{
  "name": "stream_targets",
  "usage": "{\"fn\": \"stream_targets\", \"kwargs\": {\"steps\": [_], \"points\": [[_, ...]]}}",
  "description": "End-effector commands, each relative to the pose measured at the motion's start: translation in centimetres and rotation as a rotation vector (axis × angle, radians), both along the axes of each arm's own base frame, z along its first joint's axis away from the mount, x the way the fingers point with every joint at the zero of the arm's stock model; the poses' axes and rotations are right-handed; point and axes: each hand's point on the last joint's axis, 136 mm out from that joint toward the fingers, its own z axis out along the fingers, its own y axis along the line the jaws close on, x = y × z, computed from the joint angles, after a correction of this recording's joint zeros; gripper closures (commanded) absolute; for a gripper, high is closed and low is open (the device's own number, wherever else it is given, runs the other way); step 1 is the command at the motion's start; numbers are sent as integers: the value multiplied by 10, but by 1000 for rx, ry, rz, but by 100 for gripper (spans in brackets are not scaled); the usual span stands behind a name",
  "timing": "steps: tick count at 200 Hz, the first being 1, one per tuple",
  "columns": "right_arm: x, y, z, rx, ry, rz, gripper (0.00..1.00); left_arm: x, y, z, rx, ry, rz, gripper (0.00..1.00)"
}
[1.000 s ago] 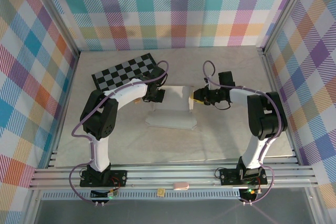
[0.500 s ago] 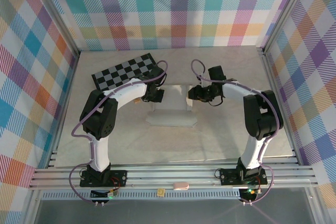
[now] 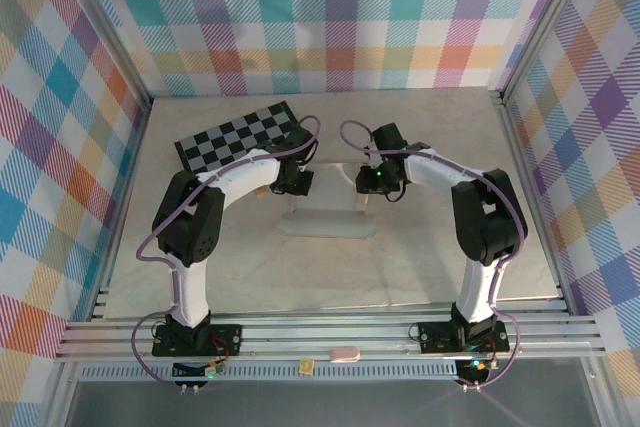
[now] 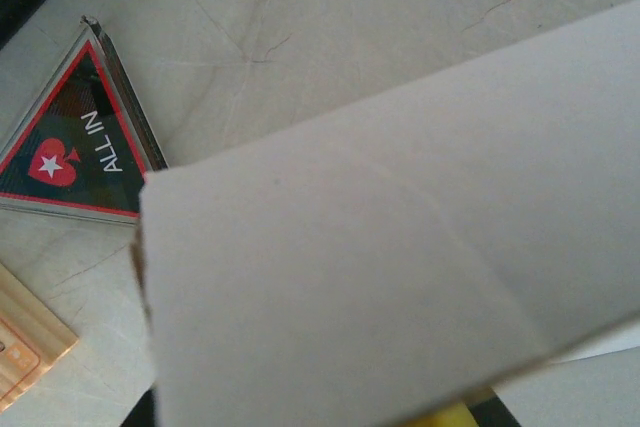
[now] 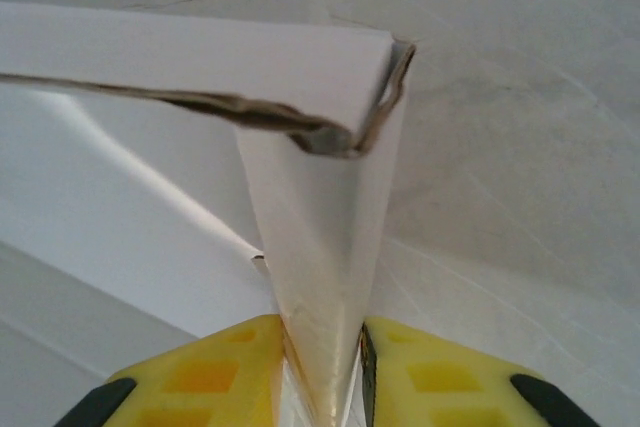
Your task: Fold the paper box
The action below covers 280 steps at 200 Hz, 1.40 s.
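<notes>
Right gripper [image 3: 372,183] had swung left and back to the right rear corner of the box [image 3: 325,219], its yellow fingers [image 5: 215,372] pinching an upright corner flap. Left gripper [image 3: 297,183], clenched, held the left wall, which blocked its camera. Box lay mid-table [image 3: 400,277], checkered board [image 3: 235,137] behind, triangular "ALL IN" card [image 4: 75,152] beside.

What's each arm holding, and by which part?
Both hold the paper box: the right gripper pinches a raised side wall below its corner; the left gripper grips the opposite flap.
</notes>
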Motion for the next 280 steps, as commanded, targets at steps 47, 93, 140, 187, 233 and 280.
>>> {"fn": "stream_targets", "kwargs": {"steps": [47, 93, 140, 187, 233, 280], "points": [[-21, -27, -24, -366, 61, -132, 83, -1, -4, -2, 34, 3, -9, 100], [-25, -21, -27, -339, 78, -129, 79, -2, -3, -3, 40, 3, -3, 100], [-27, -34, -31, -447, 86, -181, 88, -2, -2, -3, 47, -3, 23, 100], [-33, -61, -16, -722, 5, -302, 100, -4, -2, 5, 39, -25, 106, 100], [-32, -50, -10, -676, -74, -255, 100, -5, 0, 14, 5, -51, 169, 100], [-32, -41, -10, -619, -81, -211, 100, -7, -4, 18, -38, -60, 181, 100]]}}
